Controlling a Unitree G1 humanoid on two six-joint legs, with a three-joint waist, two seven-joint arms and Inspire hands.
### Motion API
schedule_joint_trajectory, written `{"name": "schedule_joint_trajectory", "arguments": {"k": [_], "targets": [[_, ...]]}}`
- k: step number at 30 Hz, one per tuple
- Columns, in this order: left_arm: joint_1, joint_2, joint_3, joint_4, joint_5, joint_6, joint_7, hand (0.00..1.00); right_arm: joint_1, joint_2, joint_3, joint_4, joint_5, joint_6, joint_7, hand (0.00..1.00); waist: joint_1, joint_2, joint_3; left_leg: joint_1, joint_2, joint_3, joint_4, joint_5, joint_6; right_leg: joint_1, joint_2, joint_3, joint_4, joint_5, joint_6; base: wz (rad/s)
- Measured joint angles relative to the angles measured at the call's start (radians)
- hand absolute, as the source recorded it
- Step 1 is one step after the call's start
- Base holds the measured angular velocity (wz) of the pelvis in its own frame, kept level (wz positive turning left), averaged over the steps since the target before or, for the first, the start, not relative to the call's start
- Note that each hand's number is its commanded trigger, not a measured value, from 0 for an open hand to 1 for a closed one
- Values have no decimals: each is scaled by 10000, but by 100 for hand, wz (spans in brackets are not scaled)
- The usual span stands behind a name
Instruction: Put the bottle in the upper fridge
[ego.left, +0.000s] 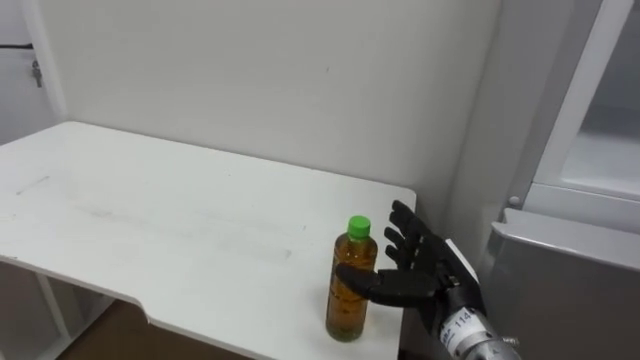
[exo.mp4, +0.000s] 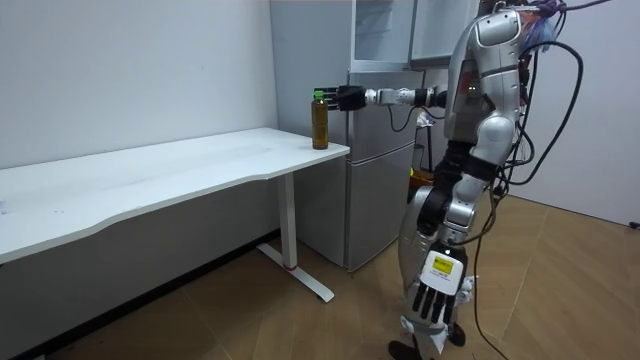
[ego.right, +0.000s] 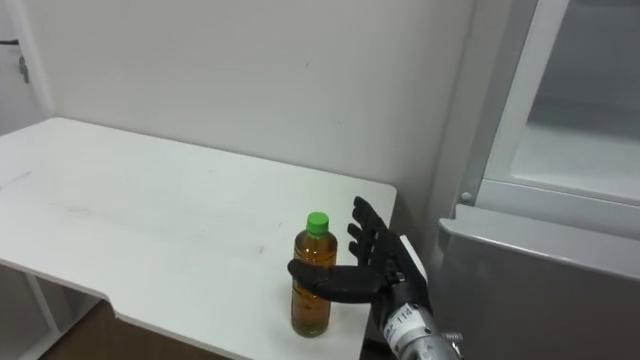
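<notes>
my robot hand is reaching round the bottle

i am standing by the end of the white counter (ego.left: 150, 210), and the grey fridge (ego.left: 560, 265) is standing just beside it on my right. the bottle (ego.left: 349, 290) is standing upright on the counter, near the corner closest to the fridge. it is see-through, with brown drink inside and a green cap on top. my right robot hand (ego.left: 418, 272) is sitting right next to the bottle, on its fridge side. this robot hand is opened wide. my fingers (ego.left: 405, 218) are pointing straight forward and spreading out beside the bottle, and my thumb (ego.left: 360, 279) is stretching across the front of it. i am not squeezing it, and the bottle's bottom is resting on the counter. in the room view my right arm is reaching straight out to the bottle. my left robot hand (exo.mp4: 435, 298) is hanging down low by my leg with its fingers loose and straight. the top part of the fridge is looking open, and i am seeing white inside it.
</notes>
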Motion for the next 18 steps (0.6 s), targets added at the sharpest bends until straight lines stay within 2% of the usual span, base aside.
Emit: {"name": "schedule_joint_trajectory", "arguments": {"k": [9,13,18], "targets": [[-31,3,-247,-5,8,52,-63,0,-237,23,40,924,-371,6,-97,0,167,22,31,-79,-11,-142,5,14,-7,-65,1,-47,22,0,0,3],[-42,-23,-328,-9,13,75,-63,0,-499,28,118,1135,-378,12,-175,0,195,53,126,-147,-20,-221,19,14,-8,-70,4,-132,21,0,0,3],[-160,-14,-349,-111,68,126,-85,0,-788,24,119,1464,-498,17,-333,0,373,53,124,-254,-23,-298,40,19,-15,-141,3,-228,25,0,0,5]]}}
